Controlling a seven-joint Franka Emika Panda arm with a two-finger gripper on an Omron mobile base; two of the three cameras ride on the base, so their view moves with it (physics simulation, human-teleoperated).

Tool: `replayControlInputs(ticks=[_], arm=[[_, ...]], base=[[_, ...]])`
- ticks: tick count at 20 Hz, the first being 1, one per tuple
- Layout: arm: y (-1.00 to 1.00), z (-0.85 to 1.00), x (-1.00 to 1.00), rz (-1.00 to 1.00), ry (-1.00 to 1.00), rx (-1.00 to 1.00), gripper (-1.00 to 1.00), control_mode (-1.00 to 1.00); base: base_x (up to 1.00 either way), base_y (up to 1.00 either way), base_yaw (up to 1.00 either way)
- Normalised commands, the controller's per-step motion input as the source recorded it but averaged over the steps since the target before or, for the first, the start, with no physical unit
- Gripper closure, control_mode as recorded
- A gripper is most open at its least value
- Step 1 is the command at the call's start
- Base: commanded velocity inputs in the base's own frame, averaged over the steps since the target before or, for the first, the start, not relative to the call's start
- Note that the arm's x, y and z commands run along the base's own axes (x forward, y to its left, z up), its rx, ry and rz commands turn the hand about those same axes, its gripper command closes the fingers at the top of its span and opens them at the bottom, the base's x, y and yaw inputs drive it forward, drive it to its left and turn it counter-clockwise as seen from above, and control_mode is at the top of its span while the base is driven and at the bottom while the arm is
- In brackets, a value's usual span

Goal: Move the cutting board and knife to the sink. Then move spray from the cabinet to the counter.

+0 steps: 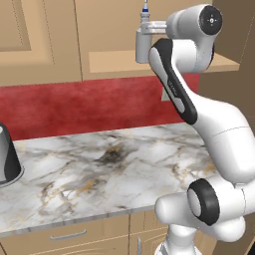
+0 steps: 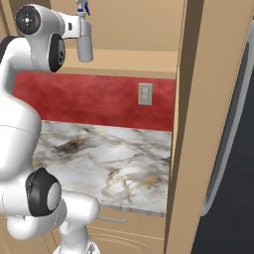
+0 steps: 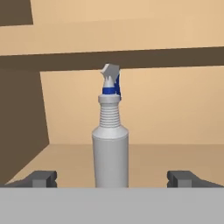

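Spray orientation: spray (image 3: 110,144) stands upright on the cabinet (image 3: 144,157) shelf floor, long axis vertical, straight ahead of the hand; its blue collar and pale spray head top the ribbed white neck, and the blue trigger hangs down on the right in the hand view.
Spray position: centred between the two fingertips (image 3: 40,178), a clear gap on each side, touching neither.
Gripper: gripper (image 3: 112,179) spread wide, nothing held; the tips sit level with the bottle's lower body.
Gripper, base views: the hand is raised to shelf height with the spray (image 1: 143,37) just beyond it; the arm's upper joint covers the fingers, so their spread cannot be read there.
Spray, right base view: bottle (image 2: 84,37) upright beside the hand, nozzle cut off by the top edge of the frame.
Hidden: the bottle's base is cut off at the bottom of the hand view, so its contact with the shelf is not seen directly.
Cabinet: tan back wall beyond the bottle, a dark band running across above it, a darker side wall on the left of the hand.
Counter: counter (image 1: 99,174) lies well below the hand, marble-veined; a dark rounded object (image 1: 7,157) at its left end is cut by the frame and hard to identify.
Wall: a pale outlet plate (image 2: 145,94) sits on the red backsplash (image 2: 99,99) below the shelf.
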Motion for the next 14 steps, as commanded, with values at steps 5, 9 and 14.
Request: replayControlInputs(ticks=[5, 9, 14], arm=[[0.02, 0.03, 0.1, -0.03, 0.11, 0.0, -1.0, -1.0], [0.0, 0.0, 0.0, 0.0, 0.0, 0.0, -1.0, -1.0], [0.0, 0.0, 0.0, 0.0, 0.0, 0.0, -1.0, -1.0]], base=[[0.0, 0.0, 0.0], [0.0, 0.0, 0.0], [0.0, 0.0, 0.0]])
